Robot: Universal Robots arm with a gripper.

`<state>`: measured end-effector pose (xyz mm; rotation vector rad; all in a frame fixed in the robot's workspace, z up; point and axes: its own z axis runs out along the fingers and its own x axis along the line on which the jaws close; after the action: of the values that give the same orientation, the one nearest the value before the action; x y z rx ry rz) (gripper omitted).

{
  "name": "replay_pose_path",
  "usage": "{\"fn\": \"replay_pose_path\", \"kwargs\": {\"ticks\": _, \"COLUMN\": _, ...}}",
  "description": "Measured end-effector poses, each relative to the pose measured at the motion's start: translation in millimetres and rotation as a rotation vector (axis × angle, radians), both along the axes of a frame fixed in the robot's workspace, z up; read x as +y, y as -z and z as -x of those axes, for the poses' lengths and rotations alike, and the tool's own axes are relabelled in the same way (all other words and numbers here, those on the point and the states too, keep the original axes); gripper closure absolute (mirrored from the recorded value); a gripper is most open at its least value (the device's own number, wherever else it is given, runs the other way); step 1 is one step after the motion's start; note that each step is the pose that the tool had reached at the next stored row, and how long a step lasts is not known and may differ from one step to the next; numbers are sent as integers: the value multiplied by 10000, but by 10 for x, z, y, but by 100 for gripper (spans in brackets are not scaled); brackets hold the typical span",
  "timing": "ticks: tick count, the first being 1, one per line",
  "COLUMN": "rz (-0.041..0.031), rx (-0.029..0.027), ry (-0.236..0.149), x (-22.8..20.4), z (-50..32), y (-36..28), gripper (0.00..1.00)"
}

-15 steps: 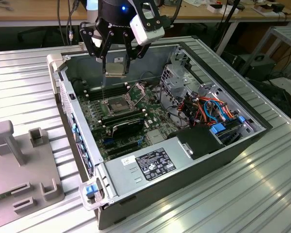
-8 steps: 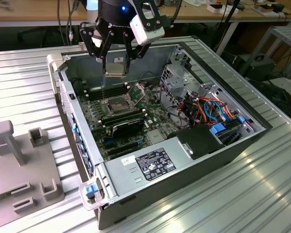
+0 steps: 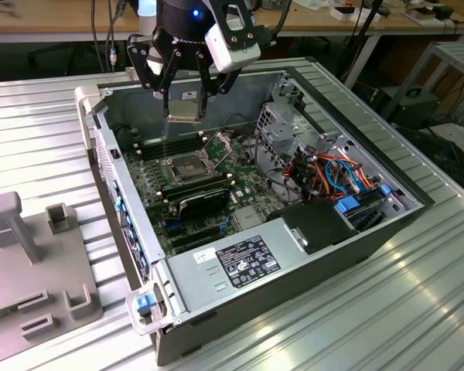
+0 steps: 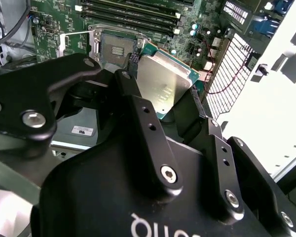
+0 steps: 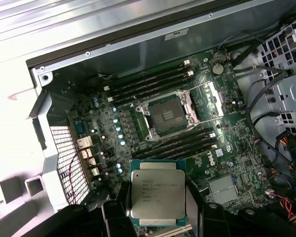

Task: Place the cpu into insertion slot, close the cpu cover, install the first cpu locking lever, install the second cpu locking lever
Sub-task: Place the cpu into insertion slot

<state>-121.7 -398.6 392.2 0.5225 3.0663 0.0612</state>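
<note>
The claw [image 4: 165, 79] is clamping the cpu [image 4: 158, 91] between its black fingers [image 4: 138, 106], holding it about level, well above the uncovered insertion slot [image 4: 116, 49]. The cpu cover [image 4: 95, 39] is lying swung back on the slot's opposite side. Long black memory slots [image 4: 130, 12] are running near the slot.

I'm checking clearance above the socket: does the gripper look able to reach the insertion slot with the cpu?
Probably yes. The gripper holds the cpu above the insertion slot, whose cpu cover stands swung open; nothing lies over the socket.
</note>
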Motion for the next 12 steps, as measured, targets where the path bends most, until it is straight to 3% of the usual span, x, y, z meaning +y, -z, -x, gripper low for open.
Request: {"fn": "replay_pose_path", "kwargs": {"ticks": 12, "rz": 0, "rx": 0, "ry": 754, "x": 0, "z": 0, "y": 3, "gripper": 46}}
